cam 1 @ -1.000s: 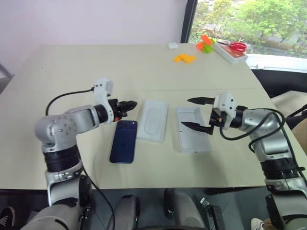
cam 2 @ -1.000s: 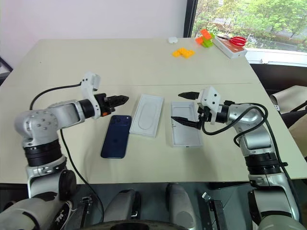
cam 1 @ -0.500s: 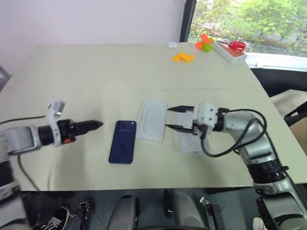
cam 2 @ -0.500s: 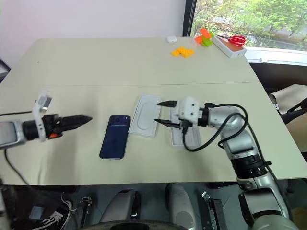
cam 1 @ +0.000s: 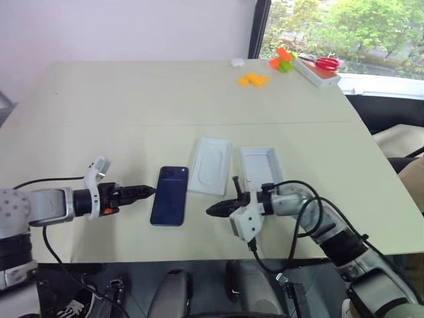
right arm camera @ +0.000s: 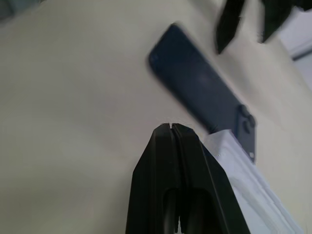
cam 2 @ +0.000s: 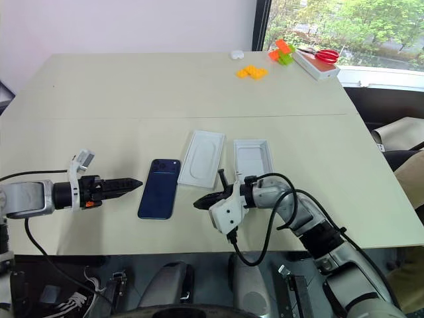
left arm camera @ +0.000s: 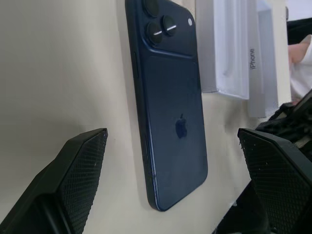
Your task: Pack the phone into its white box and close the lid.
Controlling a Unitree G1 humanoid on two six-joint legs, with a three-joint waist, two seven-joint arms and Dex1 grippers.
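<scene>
Head views. Progress: nothing packed yet. One phone (cam 1: 169,195), face down on the table (cam 1: 132,106), outside both white pieces. One white box (cam 1: 211,165) at the phone's 3 o'clock, just beside it, open side up. One lid (cam 1: 260,169) at the box's 3 o'clock, also lying open. Left to do, by my reading: phone into the box, lid on top. Two grippers: left gripper (cam 1: 144,191) at the phone's 9 o'clock, tips just short of its edge; right gripper (cam 1: 215,211) at the phone's 4 o'clock, near the table's front edge, holding nothing. At the table's 1 o'clock: one pair of scissors (cam 1: 327,63) and some orange and green blocks (cam 1: 254,80).

Left wrist view. One phone (left arm camera: 168,100), camera lenses (left arm camera: 158,22) at the far end. Left gripper fingers (left arm camera: 78,168) spread wide on either side of it, touching nothing. Box (left arm camera: 224,46) just beyond the phone.

Right wrist view. Right gripper (right arm camera: 171,127) fingers pressed together, empty. One phone (right arm camera: 200,85) ahead, well apart from the tips.
</scene>
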